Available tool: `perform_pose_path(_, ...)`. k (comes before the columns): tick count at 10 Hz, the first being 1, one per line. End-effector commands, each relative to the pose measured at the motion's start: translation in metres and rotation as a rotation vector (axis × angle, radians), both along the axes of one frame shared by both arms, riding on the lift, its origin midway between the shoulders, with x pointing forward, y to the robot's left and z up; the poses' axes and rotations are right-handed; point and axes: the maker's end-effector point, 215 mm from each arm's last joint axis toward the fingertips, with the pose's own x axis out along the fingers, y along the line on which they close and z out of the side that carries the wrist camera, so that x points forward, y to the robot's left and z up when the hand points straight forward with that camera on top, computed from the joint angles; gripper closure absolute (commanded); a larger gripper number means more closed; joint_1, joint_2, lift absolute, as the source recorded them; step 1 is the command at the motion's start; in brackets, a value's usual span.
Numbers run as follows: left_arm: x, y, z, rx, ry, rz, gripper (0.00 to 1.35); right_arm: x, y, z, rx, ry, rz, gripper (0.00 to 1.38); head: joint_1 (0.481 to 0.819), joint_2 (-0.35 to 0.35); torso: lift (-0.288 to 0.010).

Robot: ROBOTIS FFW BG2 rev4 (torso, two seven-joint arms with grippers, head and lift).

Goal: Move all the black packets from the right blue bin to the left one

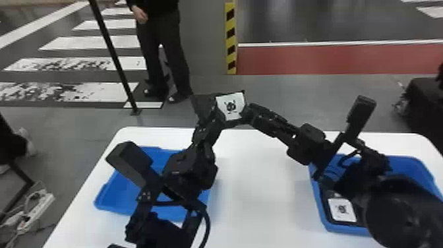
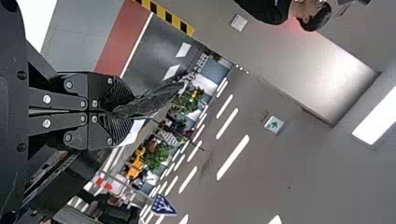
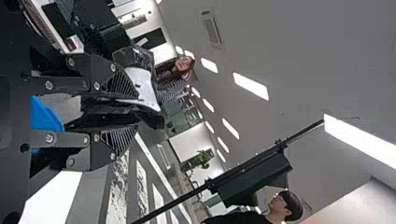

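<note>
In the head view, a black packet with a white label [image 1: 230, 106] is held up above the table's far edge, between the left gripper [image 1: 214, 116] and the right gripper [image 1: 246, 114]. The left wrist view has the left gripper [image 2: 120, 112] shut on this packet [image 2: 156, 99], seen nearly edge-on. The right gripper [image 3: 127, 112] stands open at the packet [image 3: 145, 87], its fingers spread to either side of dark material. Another labelled black packet [image 1: 342, 210] lies in the right blue bin [image 1: 321, 211], partly covered by the right arm. The left blue bin [image 1: 115, 194] sits beneath the left arm.
Both bins stand on a white table [image 1: 260, 198], the bare middle of which lies between them. Beyond the far edge, a slanted black pole [image 1: 112, 52] rises from the floor. The two arms meet high over the table.
</note>
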Motion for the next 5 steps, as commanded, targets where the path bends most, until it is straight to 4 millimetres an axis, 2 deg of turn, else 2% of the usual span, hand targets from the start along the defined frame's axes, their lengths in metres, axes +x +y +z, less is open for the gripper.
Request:
perform_pose_path(1, 0.007, 0.018, -0.003, 0.054, -0.016, 0.082, 1.21, 0.012, -0.038, -0.02, -0.115, -0.026, -0.109, 0.0, 0.623, 0.128, -0.11)
perform_pose_path(2, 0.021, 0.045, -0.022, 0.201, -0.001, 0.191, 1.21, 0.016, -0.065, -0.036, -0.177, -0.016, -0.173, 0.05, 0.625, 0.122, -0.11)
perform_pose_path(3, 0.039, 0.071, -0.061, 0.364, 0.073, 0.257, 1.21, 0.014, -0.08, -0.045, -0.215, -0.012, -0.209, 0.05, 0.635, 0.111, -0.11)
perform_pose_path(4, 0.049, 0.091, -0.099, 0.454, 0.138, 0.304, 1.21, 0.013, -0.085, -0.048, -0.251, -0.016, -0.225, 0.05, 0.653, 0.108, -0.11)
perform_pose_path(5, 0.051, 0.111, -0.12, 0.528, 0.175, 0.364, 1.21, 0.011, -0.085, -0.051, -0.28, -0.018, -0.228, 0.05, 0.674, 0.119, -0.11)
